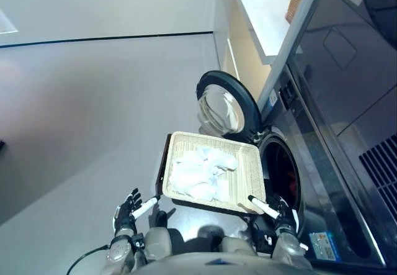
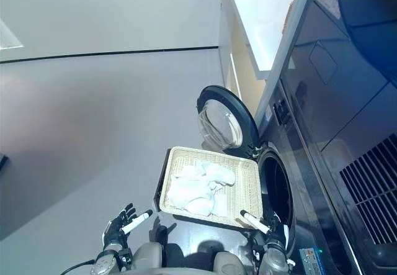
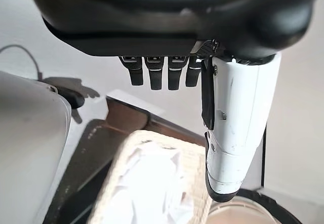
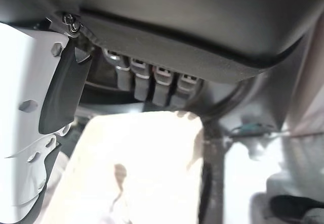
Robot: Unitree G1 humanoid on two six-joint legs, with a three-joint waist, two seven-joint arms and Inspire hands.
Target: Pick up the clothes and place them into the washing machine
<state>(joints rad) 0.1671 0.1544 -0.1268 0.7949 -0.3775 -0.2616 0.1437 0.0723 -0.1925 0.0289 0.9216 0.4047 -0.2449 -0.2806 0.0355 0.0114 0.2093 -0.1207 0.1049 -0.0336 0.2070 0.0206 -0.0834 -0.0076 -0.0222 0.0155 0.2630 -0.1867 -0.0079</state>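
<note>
A pale wicker basket (image 1: 211,138) holds a heap of white clothes (image 1: 201,169) and rests on a low dark stand (image 1: 162,166). To its right is the washing machine's dark drum opening (image 1: 282,169), with the round door (image 1: 223,107) swung open behind the basket. My left hand (image 1: 128,210) hovers off the basket's near left corner, open and holding nothing. My right hand (image 1: 282,216) is at the near right corner, in front of the drum, also open and empty. In the left wrist view the clothes (image 3: 147,183) lie past the straight fingers (image 3: 152,75).
The washing machine's dark front (image 1: 347,138) runs along the right side. A light counter (image 1: 260,14) with a wicker item (image 1: 296,2) stands beyond it. Grey floor (image 1: 93,113) spreads to the left of the basket.
</note>
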